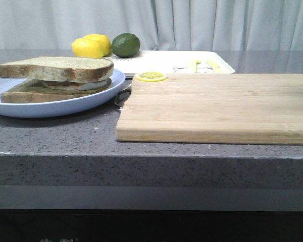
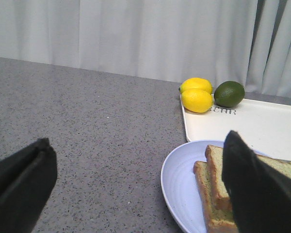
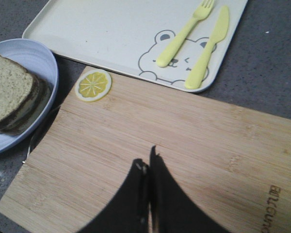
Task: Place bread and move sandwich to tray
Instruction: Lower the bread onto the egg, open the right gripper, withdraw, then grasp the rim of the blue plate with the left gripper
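Sandwich (image 1: pixel 55 80), two square brown-crusted toast slices with a white-and-orange fried egg between, sits stacked on the pale blue round plate (image 1: pixel 20 108), just left of the pale wooden cutting board (image 1: pixel 217 108). Top bread slice (image 1: pixel 55 68), pale greenish-tan face, already lies on the stack, a bit skewed toward the board. So the placing looks done; step in hand is likely moving plate plus sandwich to the white rectangular tray (image 1: pixel 166 60), which lies behind the board, touching or nearly touching its far edge.

To do it well: grip the plate rim on the side away from the board, keep it level so the loose top slice doesn't slide, lift over the board's corner, set down on the bare tray area. Two yellow lemons (image 1: pixel 92 46) and a green lime (image 1: pixel 125 45) sit at the tray's end farthest from the board's middle; yellow plastic fork (image 3: pixel 184 34) and knife (image 3: pixel 208 48) lie at the other end. A lemon-slice disc (image 1: pixel 151 76) rests on the board's corner nearest the plate; avoid clipping it.

Left end effector (image 2: pixel 136 189), fingers spread wide, is held nearly level well above the grey speckled table (image 1: pixel 50 136) left of the plate, one finger in front of the toast, holding nothing. Right end effector (image 3: pixel 147 194) hovers above the board, fingers pressed together, empty, pointing toward the tray.
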